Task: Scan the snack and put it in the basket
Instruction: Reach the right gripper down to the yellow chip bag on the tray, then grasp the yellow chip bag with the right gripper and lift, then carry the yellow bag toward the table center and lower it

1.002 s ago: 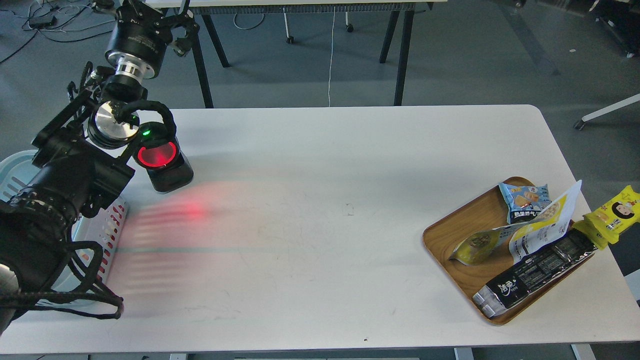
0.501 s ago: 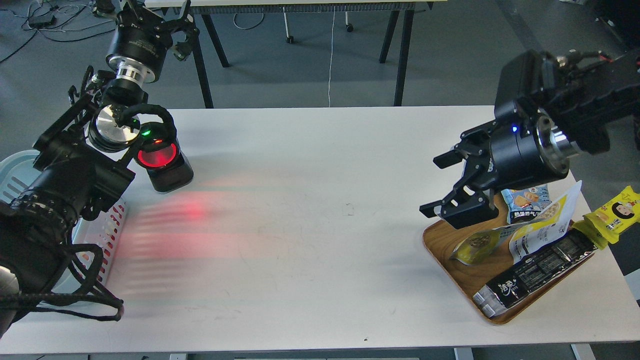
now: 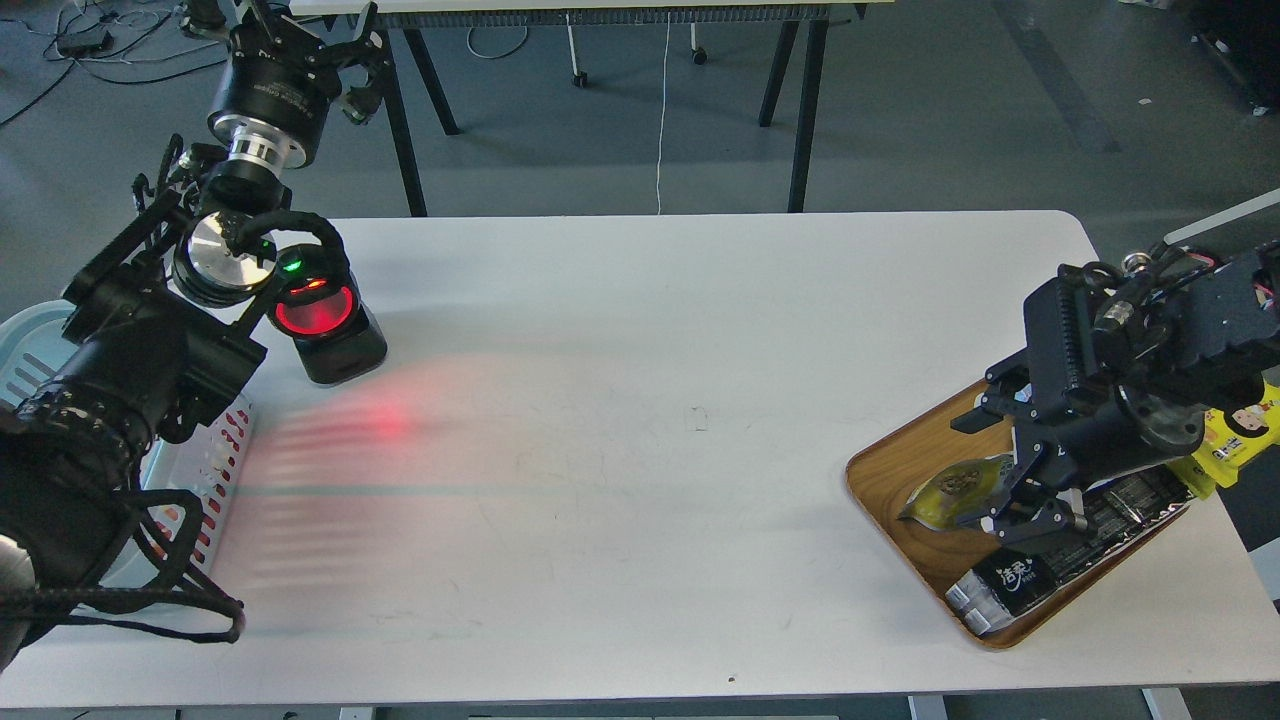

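The snack (image 3: 958, 488), a small yellow pouch with a round picture, lies on the wooden tray (image 3: 885, 465) at the right. My right gripper (image 3: 1003, 472) has come down over the pouch's right end. Its jaws are apart, one finger on each side of the pouch, and I cannot tell whether they touch it. The pale blue basket (image 3: 28, 335) stands at the table's left edge, mostly hidden behind my left arm. My left gripper (image 3: 300, 35) is raised beyond the table's far left corner, open and empty.
A black scanner (image 3: 325, 325) with a red window stands at the far left and throws red light (image 3: 385, 420) on the white table. A black packet (image 3: 1010, 580) lies on the tray's near side. A bright yellow cartoon-face packet (image 3: 1240, 428) lies beside the tray.
My right arm came into view from the right and dropped onto the tray over the yellow pouch, covering the blue and yellow-white packets. The left arm barely moved.
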